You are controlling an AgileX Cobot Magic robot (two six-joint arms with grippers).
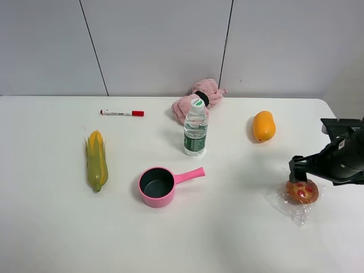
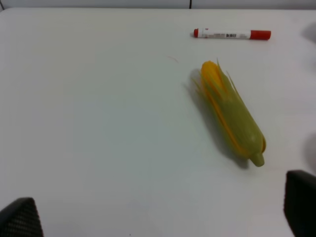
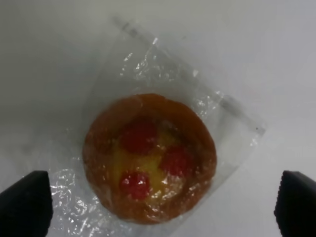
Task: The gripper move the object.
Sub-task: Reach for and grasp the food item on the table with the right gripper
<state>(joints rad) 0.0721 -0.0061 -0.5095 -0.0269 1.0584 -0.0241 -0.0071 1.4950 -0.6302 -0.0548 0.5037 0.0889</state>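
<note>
Right wrist: gripper [image 3: 160,205] astride wrapped pastry [image 3: 148,158]

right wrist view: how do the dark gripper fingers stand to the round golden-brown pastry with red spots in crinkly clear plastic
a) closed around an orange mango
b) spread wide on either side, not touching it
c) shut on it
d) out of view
b: the right gripper is open, its dark fingertips at the two lower corners of the view, and the round golden-brown pastry with red spots in crinkly clear plastic lies untouched between them on the white table.
</note>
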